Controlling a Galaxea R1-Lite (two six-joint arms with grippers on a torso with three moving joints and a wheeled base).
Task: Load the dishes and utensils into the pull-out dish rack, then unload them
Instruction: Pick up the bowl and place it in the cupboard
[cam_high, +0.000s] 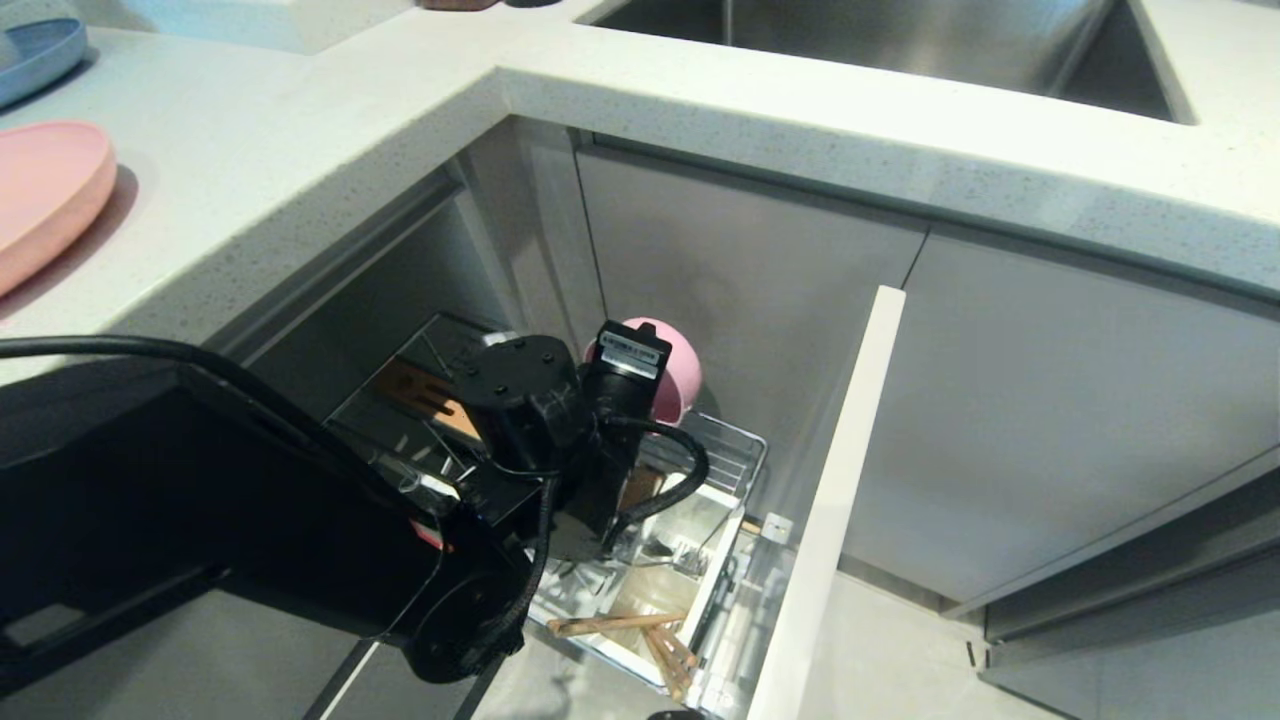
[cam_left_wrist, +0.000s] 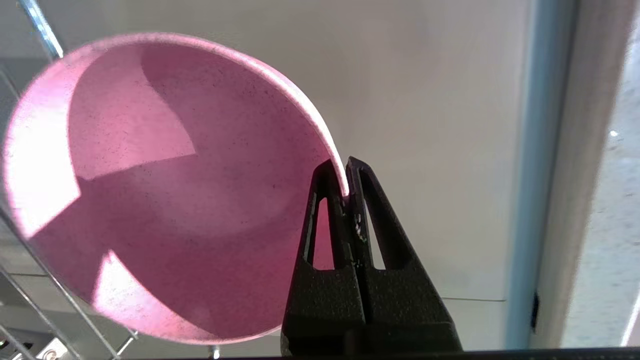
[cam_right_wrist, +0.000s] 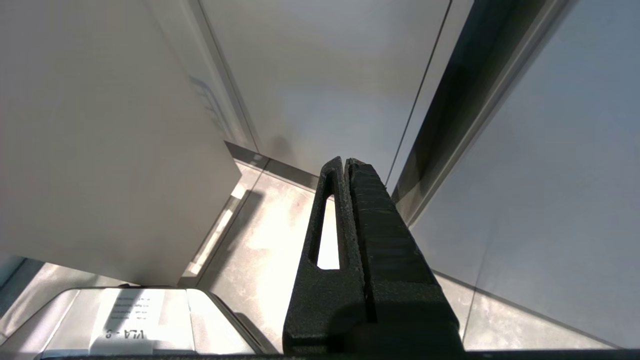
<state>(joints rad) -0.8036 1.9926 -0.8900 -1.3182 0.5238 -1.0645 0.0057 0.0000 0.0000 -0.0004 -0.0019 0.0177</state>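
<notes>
Left claw (cam_left_wrist: 346, 182) clamped tight on pink bowl (cam_left_wrist: 165, 185) rim — over rack (cam_high: 735, 455); right claw (cam_right_wrist: 346, 167) shut, empty.

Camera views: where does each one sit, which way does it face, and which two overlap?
Head view: from the robot's head, down at the chrome wire pull-out dish rack under the speckled white countertop; the black left arm shows.
Left wrist view: behind the left pincer, shut on the deep round matte pink bowl at its rim.
Right wrist view: behind the shut right pincer, facing grey cabinet panels.
Shared: head and left wrist views both show the bowl.
</notes>
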